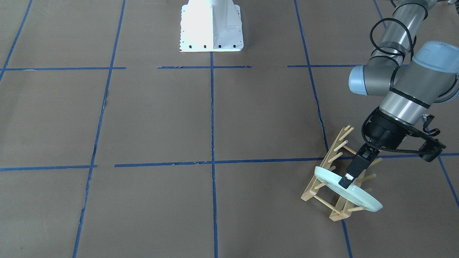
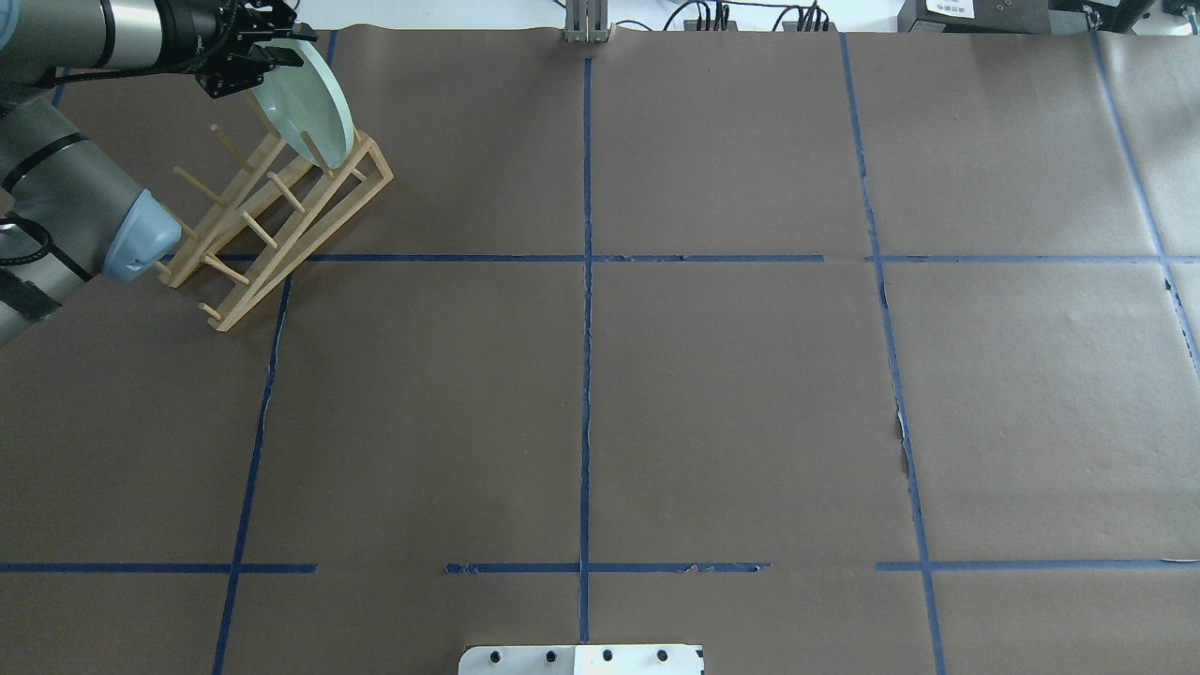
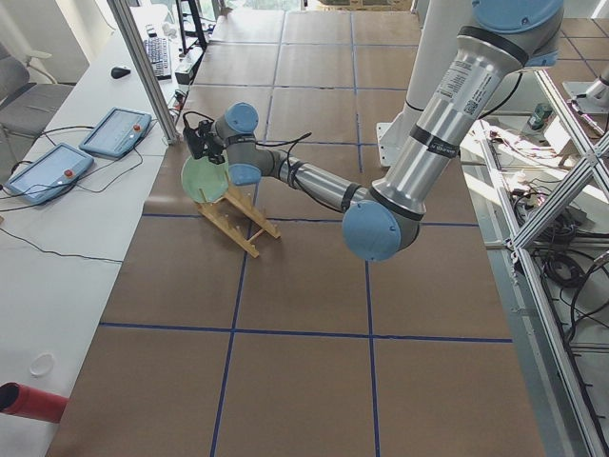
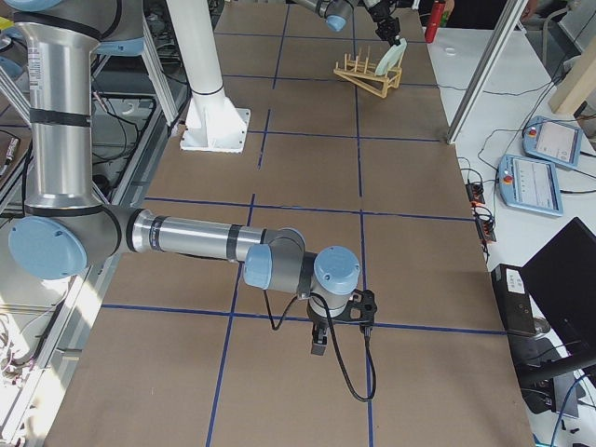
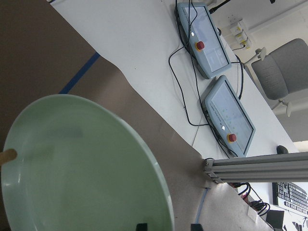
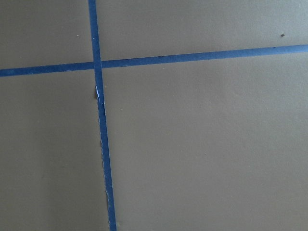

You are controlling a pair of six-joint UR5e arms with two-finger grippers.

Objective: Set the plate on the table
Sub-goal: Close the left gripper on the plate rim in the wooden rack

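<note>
The pale mint-green plate [image 1: 358, 196] stands tilted at the far end of the light wooden peg rack [image 1: 331, 168], on the brown taped table [image 2: 731, 403]. My left gripper [image 1: 346, 182] reaches down over the plate's upper rim, with its fingers on either side of it, part open, not yet shut on the plate. In the left wrist view the plate [image 5: 82, 163] fills the lower left and a peg tip [image 5: 7, 155] shows against it. In the overhead view the plate [image 2: 305, 103] is at the far left. My right gripper [image 4: 318, 346] hangs low over bare table; I cannot tell if it is open or shut.
The white robot base [image 1: 211, 25] stands at the table's middle edge. Beyond the rack runs the table's far edge, then a white bench with two teach pendants [image 5: 209, 41] and cables. A red cylinder [image 3: 29, 402] lies on that bench.
</note>
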